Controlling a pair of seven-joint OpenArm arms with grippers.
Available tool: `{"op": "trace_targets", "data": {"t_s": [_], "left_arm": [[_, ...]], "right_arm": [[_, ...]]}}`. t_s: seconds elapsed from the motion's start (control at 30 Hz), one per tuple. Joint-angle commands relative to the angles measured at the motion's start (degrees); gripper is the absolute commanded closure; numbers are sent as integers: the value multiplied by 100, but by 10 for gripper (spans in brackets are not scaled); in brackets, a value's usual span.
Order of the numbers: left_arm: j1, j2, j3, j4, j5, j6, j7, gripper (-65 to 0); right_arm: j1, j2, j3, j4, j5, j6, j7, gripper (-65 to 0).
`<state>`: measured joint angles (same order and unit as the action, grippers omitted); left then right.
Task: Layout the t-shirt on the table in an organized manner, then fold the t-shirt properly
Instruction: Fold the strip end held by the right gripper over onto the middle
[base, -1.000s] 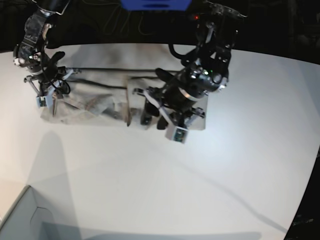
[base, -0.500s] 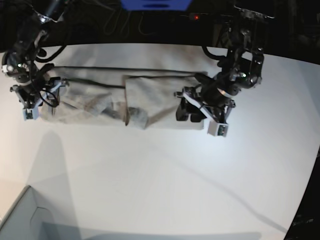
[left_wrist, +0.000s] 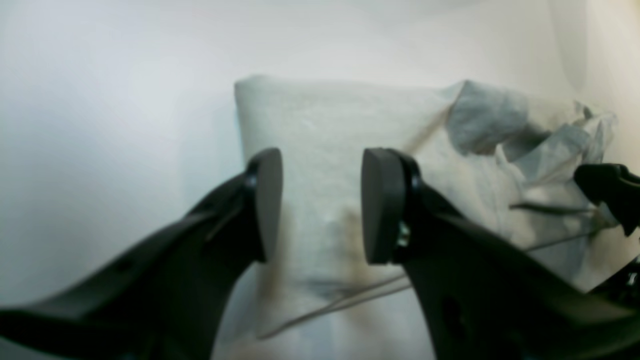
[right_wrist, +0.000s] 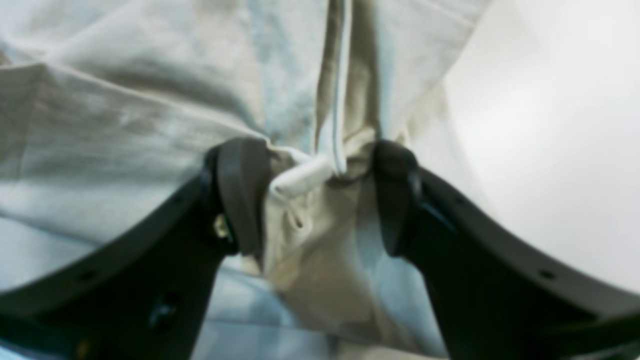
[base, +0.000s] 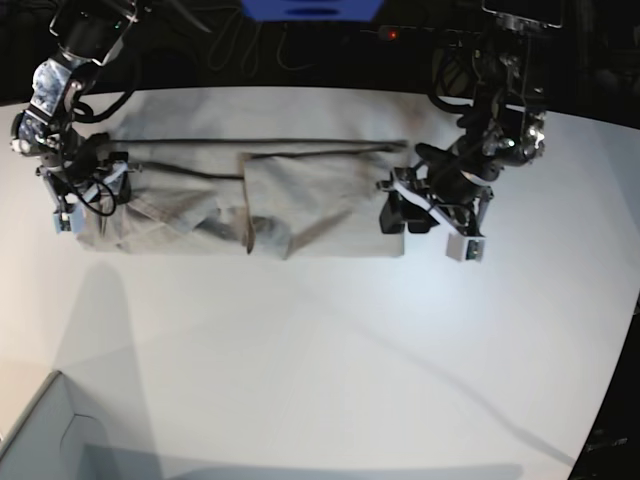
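Base — left claw (base: 404, 213) further right

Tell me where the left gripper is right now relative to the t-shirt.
In the base view the left gripper sits on the right, at the right end of the t-shirt on the white table, jaws parted and empty.

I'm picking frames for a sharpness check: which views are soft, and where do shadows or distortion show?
Left wrist view: soft all over, the left gripper fingers and the t-shirt both blurred. Right wrist view: the right gripper and the cloth hem between its fingers are soft. Base view: sharper, but the table edge bows as through a wide lens, and long grey shadows cross the bare tabletop.
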<state>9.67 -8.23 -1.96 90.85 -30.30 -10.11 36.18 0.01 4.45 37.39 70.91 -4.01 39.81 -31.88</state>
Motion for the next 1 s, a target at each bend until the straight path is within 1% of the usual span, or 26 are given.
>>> {"op": "trace_targets", "data": {"t_s": [0.0, 0.03, 0.1, 0.17, 0.27, 0.37, 0.53, 0.6, 0.73, 0.83, 0.9, 0.97], "left_arm": [[-13, -25, -99, 115, -60, -31, -89, -253], [-13, -25, -187, 124, -68, -31, -89, -253], [31, -25, -336, 124, -68, -31, -89, -253], [48, -25, -547, 124, -68, -31, -80, -253], [57, -25, -908, 98, -33, -31, -36, -253], [57, 1, -1277, -210, -60, -31, -27, -253], [13, -17, -1374, -632, -16, -31, -45, -253], [4, -8, -1374, -799, -16, -13, -54, -252], [-207, 27, -1347, -1168, -16, -5, -36, -247], [-321, 45, -1251, -1406, -16, -5, -27, -247], [-391, 71, -1048, -1450, -16, -5, -36, -247], [-427, 71, -908, -1485, -16, -5, -36, -246]], "right_arm": [[12, 43, -7, -45, -78, 19, -175, -338], [3, 43, -16, -54, -78, 19, -175, -329], [-23, 34, -24, -54, -69, 19, -175, -278], [-32, 17, -33, -54, -69, 19, -175, -180], [-32, 17, -33, -54, -69, 19, -184, 0], [-85, 34, -33, 34, -69, 19, -184, 0], [-296, -1, -24, 895, -43, 19, -201, 0], [-401, -177, -33, 1379, -52, 19, -219, 0], [-682, -396, -60, 2372, -43, 19, -192, 0], [-876, -520, -314, 2988, -60, 19, -236, 0], [-1052, -537, -578, 3348, -52, 19, -236, 0], [-1280, -651, -921, 3682, -60, 19, -236, 0]]}}
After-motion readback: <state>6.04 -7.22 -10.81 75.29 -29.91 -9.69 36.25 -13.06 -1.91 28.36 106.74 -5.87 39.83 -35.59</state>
